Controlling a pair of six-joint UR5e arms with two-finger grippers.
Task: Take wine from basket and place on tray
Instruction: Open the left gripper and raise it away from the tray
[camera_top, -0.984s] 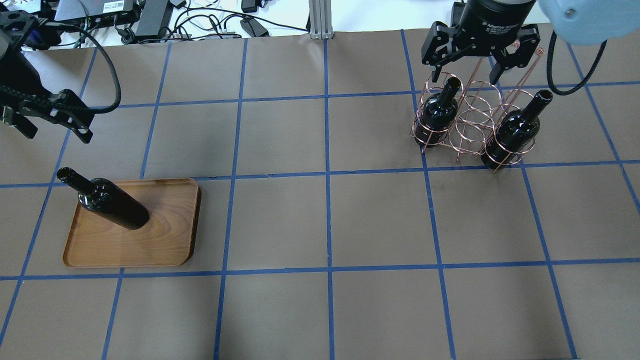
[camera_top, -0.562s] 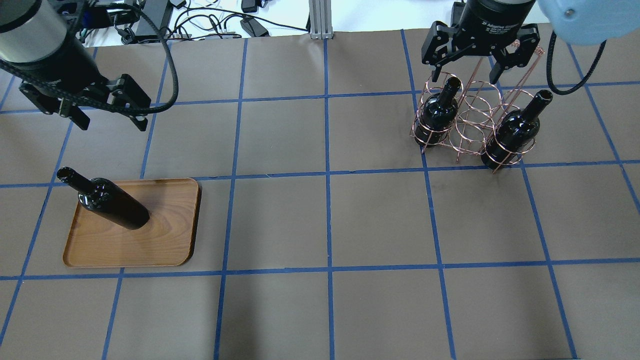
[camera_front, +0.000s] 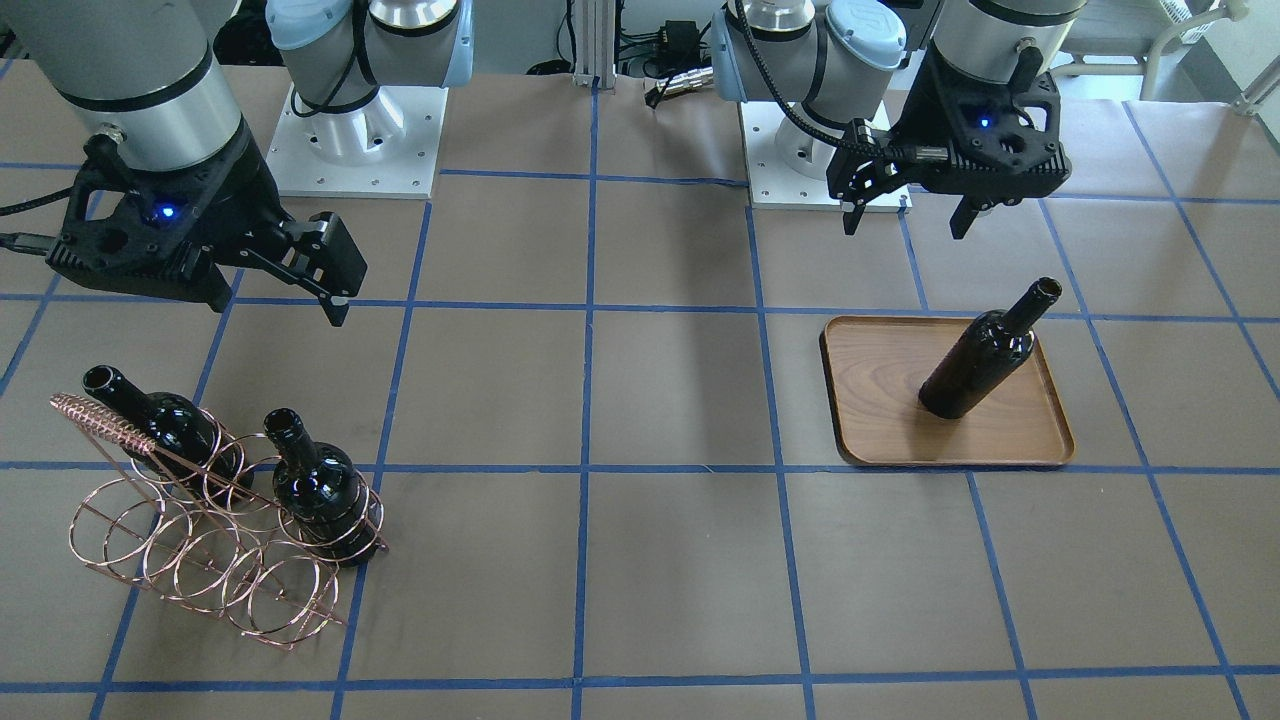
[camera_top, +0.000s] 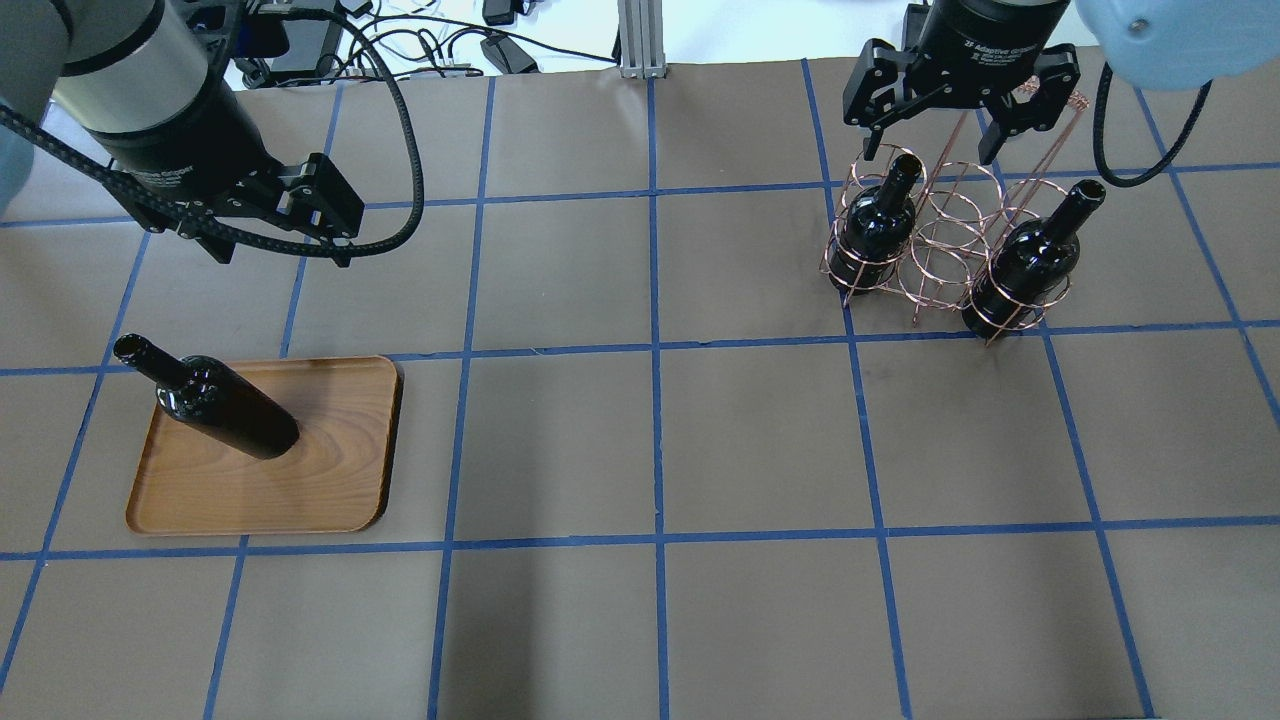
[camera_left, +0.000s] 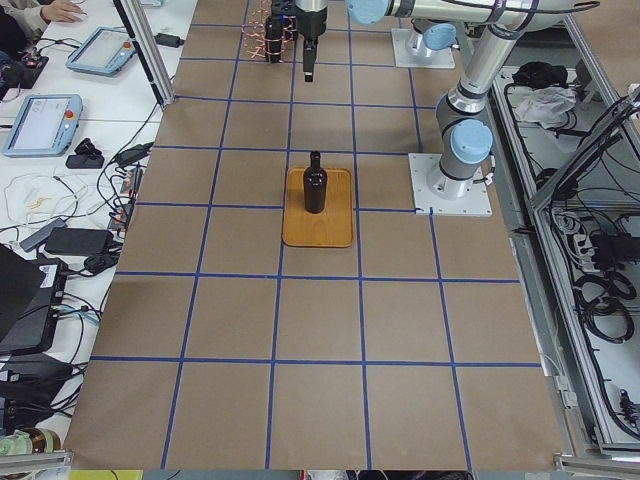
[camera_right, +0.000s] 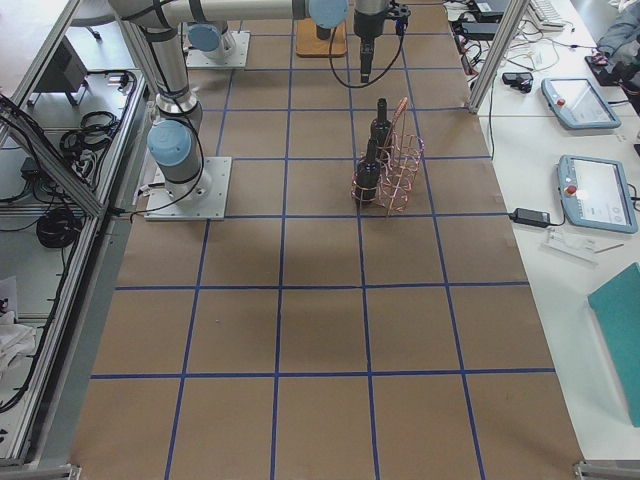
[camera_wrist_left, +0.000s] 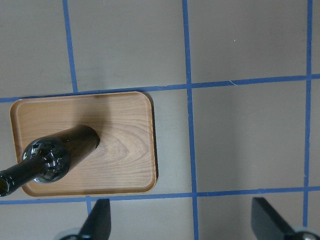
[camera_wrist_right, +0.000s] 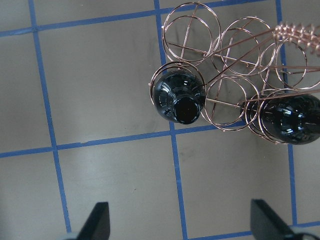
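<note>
Evidently the right gripper (camera_top: 930, 152) gapes near the basket (camera_top: 938, 268), left gripper (camera_top: 278, 242) equally spread. The bottle (camera_top: 872, 230) looks heavy, slick, breakable — take its neck.

You can reach the basket's (camera_top: 945, 262) left bottle (camera_top: 875, 225) and right bottle (camera_top: 1025, 260) from above, but the tall twisted handle (camera_front: 105, 420) stands near the right bottle's neck. On the tray (camera_top: 340, 480), bare wood surrounds the standing bottle (camera_top: 225, 405).

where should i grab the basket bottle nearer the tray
Probably best to grip the bottle by its neck, coming straight down from above. It stands upright in the basket, wire rings circle its body, and the neck sticks up free.
</note>
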